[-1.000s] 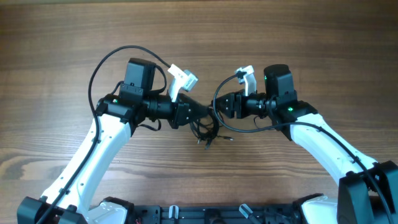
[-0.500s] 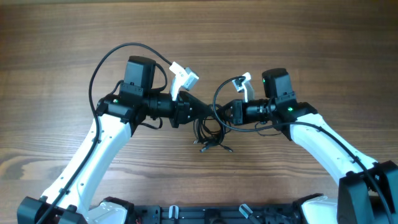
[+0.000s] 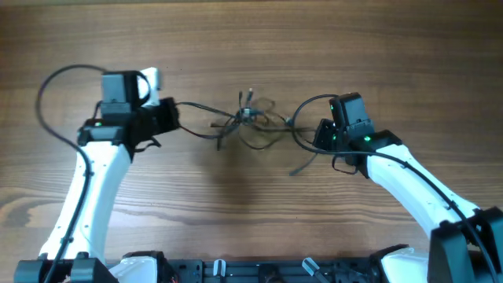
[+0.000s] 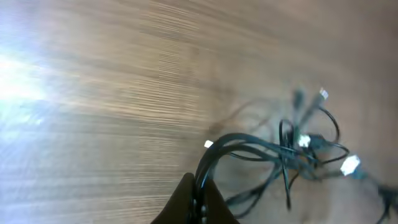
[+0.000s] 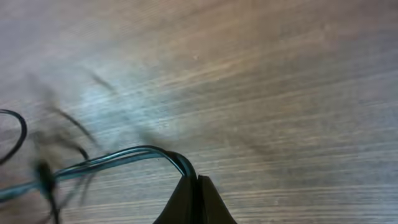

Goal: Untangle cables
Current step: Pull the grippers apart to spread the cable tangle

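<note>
Arms spread wide apart. Left gripper (image 3: 173, 118) and right gripper (image 3: 318, 136) face inward, both clamped on cables (image 3: 248, 117).

We see the left arm (image 3: 93, 185) and right arm (image 3: 409, 182) built of white links and black joints. A thick black cable (image 3: 45, 90) loops from the left, and the left gripper (image 4: 198, 199) and right gripper (image 5: 196, 193) are black.

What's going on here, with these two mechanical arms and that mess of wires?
Two robot arms are working on a tangle of thin black cables on a wooden table. The left pincer is shut on strands at one side and the right pincer is shut on strands at the other. The cables are stretched between them, with a knot of loops and tiny plugs in the middle, so they are not yet untangled.
</note>
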Available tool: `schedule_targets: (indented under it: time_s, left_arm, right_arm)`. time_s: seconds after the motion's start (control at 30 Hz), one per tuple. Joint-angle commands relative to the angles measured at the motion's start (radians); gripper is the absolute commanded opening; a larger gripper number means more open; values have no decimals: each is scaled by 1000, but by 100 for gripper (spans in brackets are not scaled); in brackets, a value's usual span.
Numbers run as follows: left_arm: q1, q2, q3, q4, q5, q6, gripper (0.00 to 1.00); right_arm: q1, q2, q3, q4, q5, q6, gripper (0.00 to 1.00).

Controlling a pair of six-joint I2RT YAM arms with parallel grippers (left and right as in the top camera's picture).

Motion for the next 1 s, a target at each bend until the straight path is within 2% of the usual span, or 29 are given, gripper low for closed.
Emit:
schedule_targets:
  time_s: [0.0,0.07,0.17,0.27,0.4,0.5,0.57,0.6,0.63,0.67,0.73,0.77,0.8,0.87,0.9,0.93,0.97]
  left_arm:
    - [82,4,10,0,-41,-266,4]
    - [83,4,10,-13,-38,-259,4]
    - [95,2,10,-35,-176,-261,4]
    - [143,-19,11,-16,-225,-261,4]
    - [235,-106,12,41,-224,-265,4]
    - [286,-165,12,43,-192,-357,4]
    - [259,-160,12,69,169,-355,4]
    - [224,-150,12,88,332,-319,4]
    - [165,-135,12,119,520,-232,4]
    - [85,-120,12,157,693,-154,4]
    - [-66,-104,12,241,874,-56,4]
    - [-133,-101,12,278,863,-39,11]
    - [-179,-101,12,298,810,-23,22]
    - [-240,-101,12,261,505,-20,23]
    - [-253,-99,12,201,291,-30,23]
    - [-254,-99,12,145,134,-61,27]
    - [-253,-95,12,101,8,-90,27]
  right_arm:
    - [-3,-106,2,3,73,-53,4]
    - [-3,-177,2,1,150,-61,4]
    - [-18,-296,2,19,291,-90,4]
    - [-107,-411,2,66,301,-164,4]
    - [-309,-434,13,60,60,-209,4]
    - [-442,-422,24,19,-66,-230,4]
    - [-476,-395,24,-7,-141,-282,4]
    - [-473,-377,24,-10,-228,-335,11]
    - [-470,-361,24,-6,-320,-362,31]
    - [-464,-338,24,3,-461,-399,43]
    - [-444,-288,24,15,-652,-426,48]
    - [-431,-261,24,17,-705,-431,49]
    - [-420,-243,24,16,-726,-446,50]
    - [-388,-195,24,13,-731,-451,50]
    - [-373,-177,24,13,-731,-451,50]
    - [-360,-164,24,13,-731,-451,50]
    - [-349,-153,24,12,-729,-451,50]
